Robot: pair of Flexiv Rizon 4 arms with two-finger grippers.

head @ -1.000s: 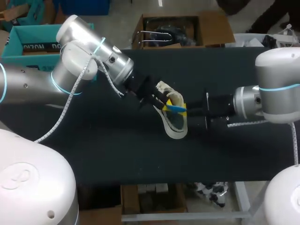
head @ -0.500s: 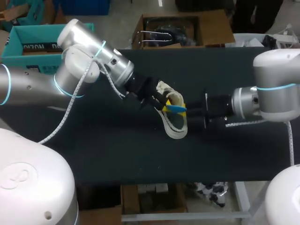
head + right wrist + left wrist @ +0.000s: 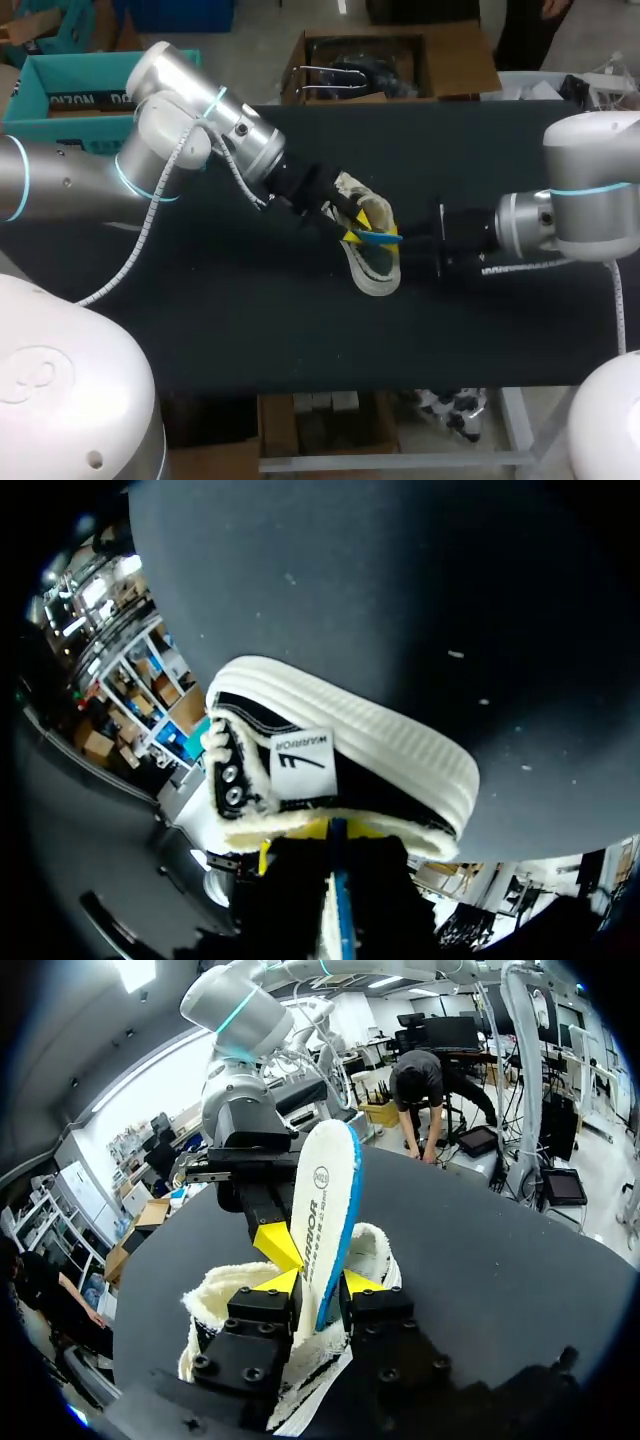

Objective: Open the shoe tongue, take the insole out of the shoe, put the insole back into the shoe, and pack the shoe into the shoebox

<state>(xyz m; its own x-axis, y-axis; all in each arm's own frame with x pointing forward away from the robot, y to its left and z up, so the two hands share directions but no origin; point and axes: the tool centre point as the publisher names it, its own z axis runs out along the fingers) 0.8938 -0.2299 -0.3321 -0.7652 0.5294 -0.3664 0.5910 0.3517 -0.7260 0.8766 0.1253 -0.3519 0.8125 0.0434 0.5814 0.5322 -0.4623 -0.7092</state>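
Fingertips point(image 3: 283, 1282) of the left gripper point(image 3: 318, 1282) are opening on both sides of the insole point(image 3: 325, 1200) near its lower end, so this gripper is not clamped on it. The insole, white with a blue edge, is standing up out of the fleece-lined mouth of the shoe point(image 3: 300, 765), with its lower end hiding inside the shoe, and most of its length is showing above the rim. The shoe is lying on the black table point(image 3: 250, 320) near its middle, between the two arms.

Just past the insole, the right gripper point(image 3: 392, 232) is meeting it from the opposite side. It is clamped on the insole. Farthest off, past the table's left corner, a teal box point(image 3: 60, 100) is waiting, probably the shoebox.

Judging by this, the insole step is under way, though the pictures are not telling me whether it is coming out or going in. Either way, the insole should be travelling along the shoe's length, flat to the sole, not twisting. The fleece lining is likely dragging on it, so the shoe is needing a steady hold, and only one gripper should be pulling at a time.
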